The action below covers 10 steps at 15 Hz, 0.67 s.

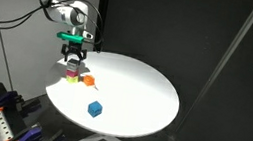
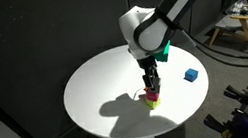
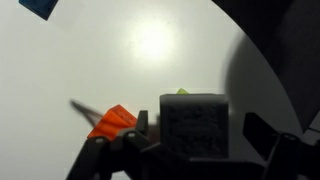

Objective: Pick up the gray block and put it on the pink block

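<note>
We hold the end effector (image 2: pixel 151 87) over the stack near the worktop (image 2: pixel 96 84) edge.
Its fingers stand slightly wider than the gray block (image 3: pixel 195 125) between them, with a sliver of worktop showing on one side. The block is right over the pink block (image 2: pixel 152 97), with an orange cube (image 3: pixel 112 122) just beside.

Dim room, brightly lit table (image 2: pixel 96 84) — wrist-view glare, soft shadows

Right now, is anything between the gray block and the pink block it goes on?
Nothing visible does. The gray block sits inside the pincer, right over the pink block; whether they touch is unclear. The orange cube lies beside that spot, the blue cube farther off.
</note>
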{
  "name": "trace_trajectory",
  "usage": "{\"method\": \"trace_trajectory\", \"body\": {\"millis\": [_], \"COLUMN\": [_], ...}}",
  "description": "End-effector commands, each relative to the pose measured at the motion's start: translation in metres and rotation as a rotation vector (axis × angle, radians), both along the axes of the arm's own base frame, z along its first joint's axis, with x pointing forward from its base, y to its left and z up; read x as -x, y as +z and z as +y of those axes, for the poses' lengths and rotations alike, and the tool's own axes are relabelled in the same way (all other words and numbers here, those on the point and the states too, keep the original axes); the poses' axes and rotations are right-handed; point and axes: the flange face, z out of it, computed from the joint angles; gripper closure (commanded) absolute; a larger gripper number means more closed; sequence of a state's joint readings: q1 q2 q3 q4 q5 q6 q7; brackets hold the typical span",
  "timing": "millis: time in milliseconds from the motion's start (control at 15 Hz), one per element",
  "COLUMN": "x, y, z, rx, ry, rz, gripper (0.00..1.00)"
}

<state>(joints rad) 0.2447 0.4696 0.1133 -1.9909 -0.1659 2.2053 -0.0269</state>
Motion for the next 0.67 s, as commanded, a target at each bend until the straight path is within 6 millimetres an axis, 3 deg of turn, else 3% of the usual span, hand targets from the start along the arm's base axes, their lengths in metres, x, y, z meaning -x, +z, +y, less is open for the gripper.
{"method": "trace_trajectory", "body": {"millis": [0, 267, 600], "x": [-0.001, 0.003, 0.01], "y": [-0.001, 0.011, 0.044], "z": [-0.005, -0.009, -0.012], "rx": [0.017, 0.027, 0.033], "ry": [-0.015, -0.051, -0.16], "rz": [0.003, 0.019, 0.018], "gripper": [0.0, 0.01, 0.0]}}
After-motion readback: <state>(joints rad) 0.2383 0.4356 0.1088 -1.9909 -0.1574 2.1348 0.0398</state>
